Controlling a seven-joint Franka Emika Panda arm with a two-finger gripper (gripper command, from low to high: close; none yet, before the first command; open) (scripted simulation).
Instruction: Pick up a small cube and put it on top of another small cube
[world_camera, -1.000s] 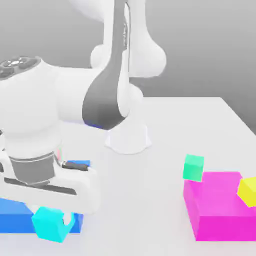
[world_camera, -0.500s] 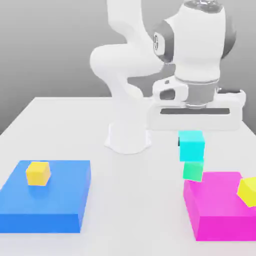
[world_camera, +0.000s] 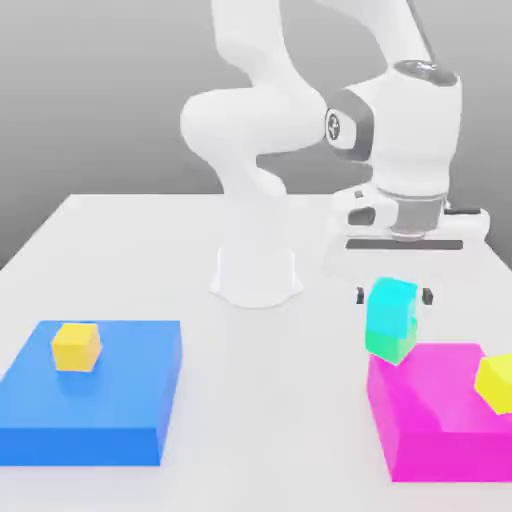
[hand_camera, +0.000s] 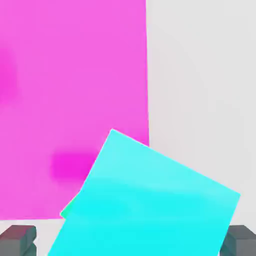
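Honestly, the hand (world_camera: 395, 294) is standing released over the cyan cube (world_camera: 391, 305), which is sitting skewed on the mint-green cube (world_camera: 390, 346); lifting straight up seems safest.

Mint-green cube (hand_camera: 66, 210) almost wholly hidden under cyan cube (hand_camera: 145, 200).
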